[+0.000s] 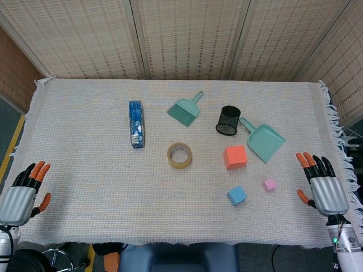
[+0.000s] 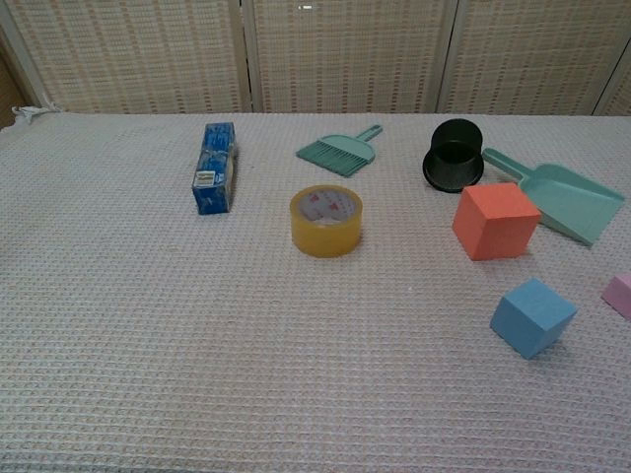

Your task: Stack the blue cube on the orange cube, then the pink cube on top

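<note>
The orange cube point(image 1: 235, 157) point(image 2: 495, 221) sits right of centre on the woven cloth. In front of it lies the smaller blue cube point(image 1: 236, 195) point(image 2: 532, 316), and the little pink cube point(image 1: 270, 185) point(image 2: 620, 295) is to the blue cube's right, cut by the chest view's edge. My right hand point(image 1: 321, 184) hovers at the table's right edge, fingers spread, holding nothing, a short way right of the pink cube. My left hand point(image 1: 24, 194) is at the far left edge, fingers apart and empty. Neither hand shows in the chest view.
A yellow tape roll point(image 1: 179, 155) point(image 2: 326, 220) lies mid-table. A blue packet point(image 1: 136, 123) point(image 2: 215, 168) is to its left. A green brush point(image 1: 185, 109) point(image 2: 341, 151), a black mesh cup point(image 1: 228, 120) point(image 2: 455, 155) and a green dustpan point(image 1: 263, 140) point(image 2: 567, 198) lie behind the cubes.
</note>
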Action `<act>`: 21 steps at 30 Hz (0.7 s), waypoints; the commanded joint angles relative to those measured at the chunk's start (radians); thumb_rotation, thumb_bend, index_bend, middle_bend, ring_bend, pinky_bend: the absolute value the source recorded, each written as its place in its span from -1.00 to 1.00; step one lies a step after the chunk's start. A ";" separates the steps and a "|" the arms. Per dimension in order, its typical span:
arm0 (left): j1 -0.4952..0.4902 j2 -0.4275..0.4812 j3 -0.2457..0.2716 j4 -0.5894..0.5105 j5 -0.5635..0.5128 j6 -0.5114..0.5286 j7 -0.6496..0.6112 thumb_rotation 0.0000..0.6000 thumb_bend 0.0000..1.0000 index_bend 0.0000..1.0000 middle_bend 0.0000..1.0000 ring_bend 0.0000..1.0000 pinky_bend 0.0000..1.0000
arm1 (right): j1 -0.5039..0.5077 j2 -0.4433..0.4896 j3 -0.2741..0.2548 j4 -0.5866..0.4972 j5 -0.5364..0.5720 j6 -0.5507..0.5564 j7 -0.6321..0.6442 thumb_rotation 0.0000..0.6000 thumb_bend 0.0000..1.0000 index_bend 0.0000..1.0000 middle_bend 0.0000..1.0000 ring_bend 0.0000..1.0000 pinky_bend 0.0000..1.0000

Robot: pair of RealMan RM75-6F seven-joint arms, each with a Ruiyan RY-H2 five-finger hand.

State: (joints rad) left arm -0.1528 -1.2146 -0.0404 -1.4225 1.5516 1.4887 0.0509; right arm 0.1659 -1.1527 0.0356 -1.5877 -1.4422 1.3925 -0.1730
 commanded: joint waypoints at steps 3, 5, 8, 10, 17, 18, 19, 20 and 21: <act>0.003 0.006 -0.001 -0.013 -0.022 -0.015 0.004 1.00 -0.15 -1.00 -1.00 -1.00 -0.69 | 0.119 -0.040 -0.083 0.053 -0.204 -0.156 0.093 1.00 -0.64 -0.90 -1.00 -1.00 -1.00; 0.006 0.011 -0.001 -0.023 -0.026 -0.013 0.010 1.00 -0.15 -1.00 -1.00 -1.00 -0.69 | 0.161 -0.048 -0.094 0.072 -0.254 -0.200 0.068 1.00 -0.64 -0.84 -1.00 -1.00 -1.00; 0.010 0.015 0.001 -0.032 -0.027 -0.011 0.016 1.00 -0.15 -1.00 -1.00 -1.00 -0.68 | 0.205 -0.060 -0.105 0.072 -0.278 -0.269 0.038 1.00 -0.64 -0.80 -1.00 -1.00 -1.00; 0.012 0.017 0.003 -0.035 -0.032 -0.015 0.018 1.00 -0.15 -1.00 -1.00 -1.00 -0.68 | 0.228 -0.064 -0.109 0.063 -0.282 -0.309 0.028 1.00 -0.64 -0.80 -1.00 -1.00 -1.00; 0.012 0.026 0.005 -0.045 -0.035 -0.023 0.015 1.00 -0.15 -1.00 -1.00 -1.00 -0.67 | 0.269 -0.098 -0.107 0.061 -0.258 -0.381 -0.001 1.00 -0.64 -0.72 -1.00 -1.00 -1.00; 0.012 0.027 0.006 -0.046 -0.033 -0.023 0.013 1.00 -0.15 -1.00 -1.00 -1.00 -0.67 | 0.272 -0.105 -0.105 0.064 -0.251 -0.387 -0.009 1.00 -0.64 -0.70 -1.00 -1.00 -1.00; 0.012 0.028 0.007 -0.047 -0.032 -0.023 0.012 1.00 -0.15 -1.00 -1.00 -1.00 -0.67 | 0.273 -0.111 -0.102 0.067 -0.244 -0.391 -0.017 1.00 -0.64 -0.69 -1.00 -1.00 -1.00; 0.012 0.029 0.007 -0.048 -0.031 -0.023 0.010 1.00 -0.15 -1.00 -1.00 -1.00 -0.67 | 0.274 -0.121 -0.098 0.071 -0.234 -0.394 -0.030 1.00 -0.64 -0.68 -1.00 -1.00 -1.00; 0.012 0.029 0.007 -0.048 -0.031 -0.023 0.009 1.00 -0.15 -1.00 -1.00 -1.00 -0.68 | 0.276 -0.128 -0.096 0.074 -0.230 -0.397 -0.039 1.00 -0.64 -0.66 -1.00 -1.00 -1.00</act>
State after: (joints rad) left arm -0.1411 -1.1854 -0.0332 -1.4707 1.5207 1.4653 0.0593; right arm 0.4381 -1.2706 -0.0651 -1.5192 -1.6809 1.0021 -0.2010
